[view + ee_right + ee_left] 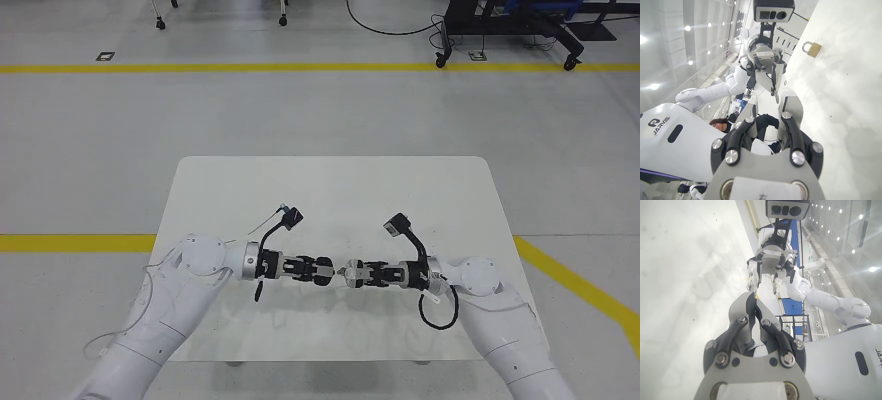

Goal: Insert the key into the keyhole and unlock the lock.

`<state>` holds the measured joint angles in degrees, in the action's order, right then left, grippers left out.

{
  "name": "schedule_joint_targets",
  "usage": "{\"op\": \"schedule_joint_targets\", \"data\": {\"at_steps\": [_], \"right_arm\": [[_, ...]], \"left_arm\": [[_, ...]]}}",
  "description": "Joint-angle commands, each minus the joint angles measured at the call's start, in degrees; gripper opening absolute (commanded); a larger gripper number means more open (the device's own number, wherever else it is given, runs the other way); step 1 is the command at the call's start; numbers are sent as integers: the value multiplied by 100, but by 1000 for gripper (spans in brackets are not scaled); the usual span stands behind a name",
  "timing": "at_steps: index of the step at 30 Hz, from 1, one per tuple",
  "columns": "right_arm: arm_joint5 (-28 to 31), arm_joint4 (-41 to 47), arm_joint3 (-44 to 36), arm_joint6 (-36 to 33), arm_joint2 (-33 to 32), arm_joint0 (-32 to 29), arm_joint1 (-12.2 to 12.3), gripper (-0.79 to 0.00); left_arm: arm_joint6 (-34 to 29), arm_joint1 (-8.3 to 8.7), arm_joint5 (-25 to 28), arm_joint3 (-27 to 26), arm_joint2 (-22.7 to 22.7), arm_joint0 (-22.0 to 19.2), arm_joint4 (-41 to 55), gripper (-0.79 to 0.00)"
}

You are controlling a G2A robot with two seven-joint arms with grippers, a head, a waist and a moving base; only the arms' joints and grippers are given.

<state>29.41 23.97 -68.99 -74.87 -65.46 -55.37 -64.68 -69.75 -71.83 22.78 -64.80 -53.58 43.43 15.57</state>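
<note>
My left gripper (325, 271) is shut on a small silver key (776, 97) and holds it above the middle of the white table (400, 190). The key's round head sticks out past the fingertips. Facing it tip to tip, my right gripper (350, 273) is open, and the key's head lies between its fingers (789, 102), close to one of them. In the left wrist view the key's end (755, 294) nearly touches one clear finger (752, 280) of the right gripper (763, 289). A brass padlock (812, 49) with a steel shackle lies flat on the table beyond the left gripper (773, 89).
Both forearms stretch low over the near half of the table, meeting at its centre. Bare tabletop runs toward the far edge (330, 158). Yellow floor lines (300, 68) and cart wheels (440, 60) lie beyond the table.
</note>
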Motion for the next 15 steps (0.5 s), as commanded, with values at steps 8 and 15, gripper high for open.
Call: {"op": "schedule_joint_targets", "data": {"at_steps": [8, 15], "right_arm": [[-62, 0, 41, -62, 138, 75, 13, -545], [-132, -44, 139, -89, 232, 152, 12, -690]], "left_arm": [[-30, -26, 29, 90, 90, -58, 72, -785], [-40, -46, 31, 164, 154, -112, 104, -785]]}}
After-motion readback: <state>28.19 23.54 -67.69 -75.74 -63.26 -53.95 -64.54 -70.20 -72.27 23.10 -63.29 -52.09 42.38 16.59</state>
